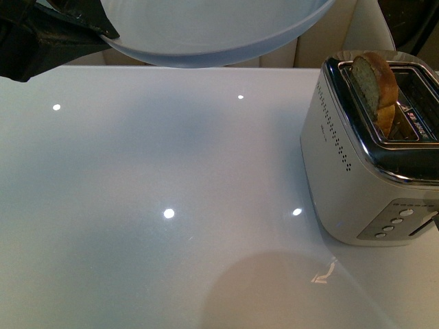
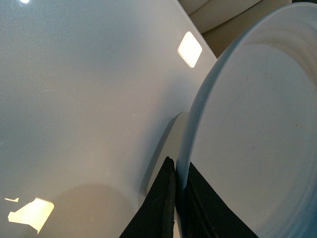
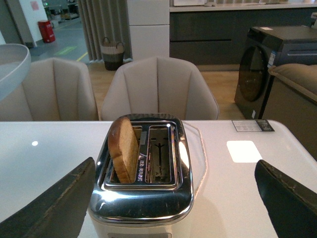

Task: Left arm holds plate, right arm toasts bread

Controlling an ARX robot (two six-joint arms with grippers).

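Note:
The pale blue-grey plate (image 1: 212,31) hangs in the air above the table's far side, at the top of the front view. My left gripper (image 2: 179,198) is shut on its rim, one dark finger on each face; the plate (image 2: 257,129) fills the right of that wrist view. The bread (image 1: 376,88), a brown-crusted slice, stands upright in one slot of the silver toaster (image 1: 363,164) at the table's right, its top half sticking out. In the right wrist view the bread (image 3: 124,148) sits in the slot beside an empty one. My right gripper (image 3: 176,198) is open, fingers wide either side of the toaster (image 3: 143,198).
The glossy white table (image 1: 151,205) reflects ceiling lights. Beige chairs (image 3: 158,89) stand behind its far edge. A dark appliance (image 3: 277,59) and a sofa arm lie beyond the right side. The toaster's buttons (image 1: 394,223) and lever face the near right.

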